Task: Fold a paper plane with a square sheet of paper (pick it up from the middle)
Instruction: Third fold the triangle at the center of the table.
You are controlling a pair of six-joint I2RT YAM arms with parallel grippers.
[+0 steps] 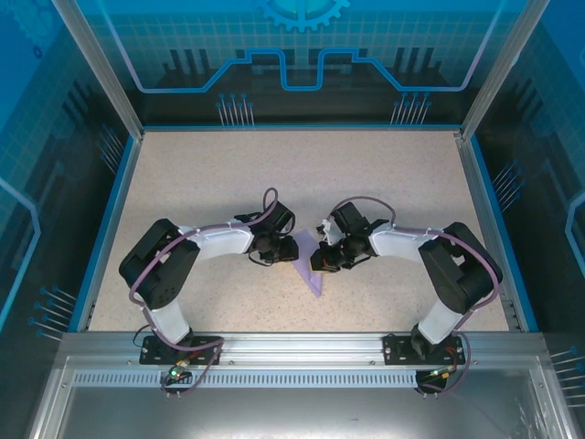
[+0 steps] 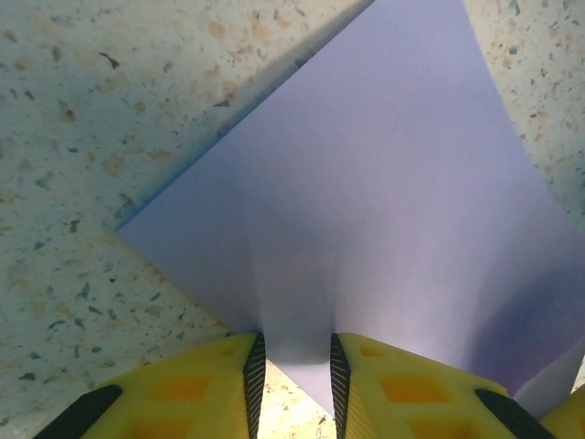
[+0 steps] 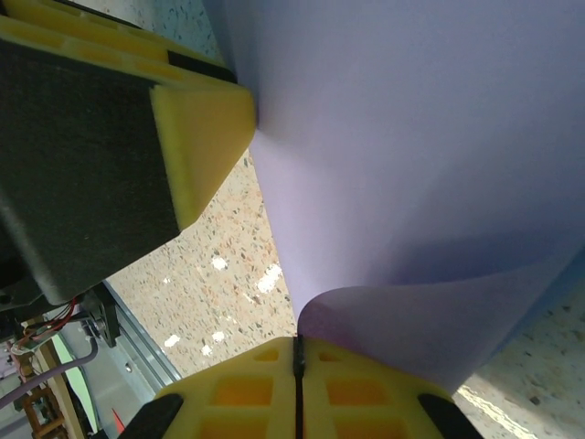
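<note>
Top external shows the square sheet of paper [image 1: 312, 271] mid-table [image 1: 228, 174] between both arms, long axis roughly 12 to 6 o'clock, sharp tip toward 6. Right wrist adds the grip: right gripper [image 3: 297, 344] closed on a curled edge. Left wrist shows the left gripper [image 2: 294, 346] narrowly parted over an edge; I cannot tell whether it pinches.

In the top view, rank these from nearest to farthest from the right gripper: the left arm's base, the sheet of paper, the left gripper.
1. sheet of paper, pinched by the right gripper.
2. left gripper, just left, across the sheet.
3. left arm's base, at the near left.
</note>
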